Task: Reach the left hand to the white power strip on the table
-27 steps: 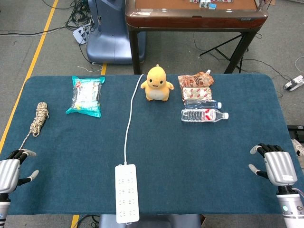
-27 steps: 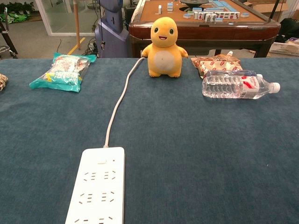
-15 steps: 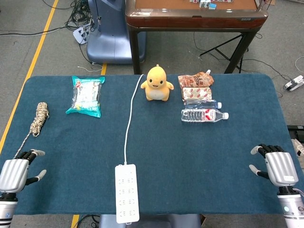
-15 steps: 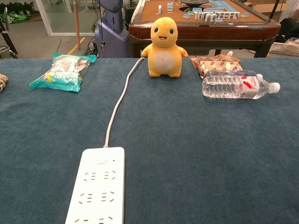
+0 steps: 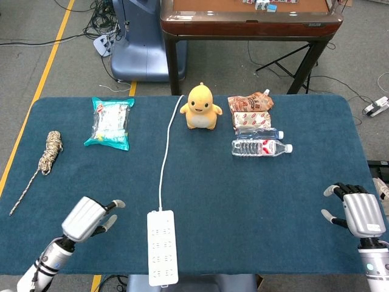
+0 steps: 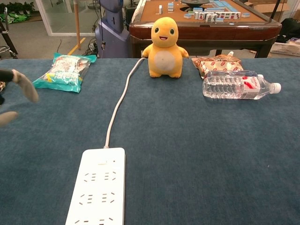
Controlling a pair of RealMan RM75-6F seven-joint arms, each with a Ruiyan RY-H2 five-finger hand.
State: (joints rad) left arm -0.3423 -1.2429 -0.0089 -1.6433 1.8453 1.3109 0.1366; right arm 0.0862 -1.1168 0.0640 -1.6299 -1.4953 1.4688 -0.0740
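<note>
The white power strip lies at the table's front edge, its cord running back past the yellow toy. It fills the lower left of the chest view as power strip. My left hand hovers over the cloth just left of the strip, fingers apart, holding nothing; its fingertips show at the chest view's left edge. My right hand rests open at the table's front right, far from the strip.
A yellow plush toy stands at the back centre. Snack packs and two water bottles lie to its right. A teal packet and a coiled rope lie on the left of the blue table.
My left hand has swung right from the table's front left corner toward the power strip, and now enters the chest view. The right hand has barely moved.
</note>
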